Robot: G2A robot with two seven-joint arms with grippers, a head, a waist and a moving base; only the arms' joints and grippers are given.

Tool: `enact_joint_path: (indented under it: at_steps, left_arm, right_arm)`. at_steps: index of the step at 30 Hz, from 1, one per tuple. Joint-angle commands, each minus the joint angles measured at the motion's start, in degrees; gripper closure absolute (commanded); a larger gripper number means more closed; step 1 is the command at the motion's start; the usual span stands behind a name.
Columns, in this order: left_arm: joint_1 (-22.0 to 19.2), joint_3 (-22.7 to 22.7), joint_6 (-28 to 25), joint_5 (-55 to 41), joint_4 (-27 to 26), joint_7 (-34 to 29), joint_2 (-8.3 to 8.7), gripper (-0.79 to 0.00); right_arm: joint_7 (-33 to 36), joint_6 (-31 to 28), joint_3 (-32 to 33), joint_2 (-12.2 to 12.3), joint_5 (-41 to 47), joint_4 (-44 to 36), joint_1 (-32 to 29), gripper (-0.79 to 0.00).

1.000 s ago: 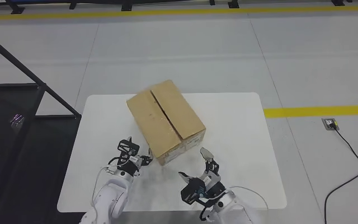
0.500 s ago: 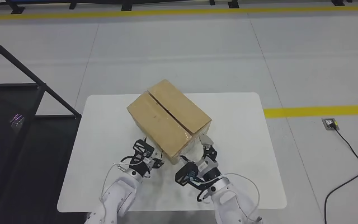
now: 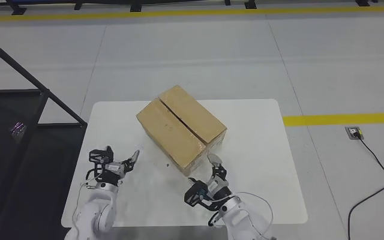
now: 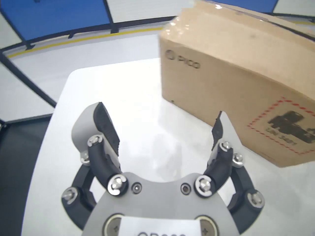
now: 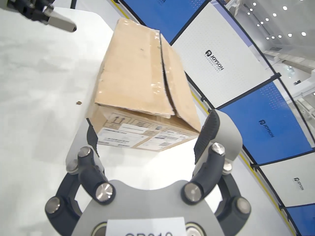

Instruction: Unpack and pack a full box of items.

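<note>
Left gripper (image 4: 160, 114) hangs spread and empty near the box (image 3: 180, 129). Right gripper (image 5: 150, 117), also spread and empty, faces its labelled end. Flaps down, the box sits mid-way on the table (image 3: 258, 150). Unpacking seems unstarted, with opening, emptying and repacking all left.

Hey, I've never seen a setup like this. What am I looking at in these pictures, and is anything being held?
This is a two-armed robot at a white table. One picture looks down from above its arms; the other two come from cameras on its wrists, each showing that arm's claw, called a gripper. A closed cardboard box sits on the table. The left gripper and right gripper are both open and hold nothing.
</note>
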Motion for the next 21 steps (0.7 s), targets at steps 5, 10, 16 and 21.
enact_joint_path:
  at_steps: [5,10,16,21]
  left_arm:
    - [1.0,-2.7,0.2,-3.3,-0.2,0.4,0.08,-0.785]
    - [2.2,-2.8,0.6,-3.5,-0.7,0.9,-0.02,-0.785]
    - [2.7,-2.6,1.2,-3.0,-1.3,1.1,-0.14,-0.785]
    - [3.2,-2.9,1.2,-2.8,-2.1,1.0,-0.15,-0.785]
  right_arm:
    - [3.8,10.5,-6.9,-3.3,2.8,6.8,4.1,-0.785]
    - [0.9,17.5,-9.9,-5.9,6.7,12.0,7.1,-0.785]
    - [-0.6,23.1,-9.8,-7.8,8.6,16.9,9.6,-0.785]
    - [-1.7,25.7,-7.5,-8.2,9.7,18.0,9.2,-0.785]
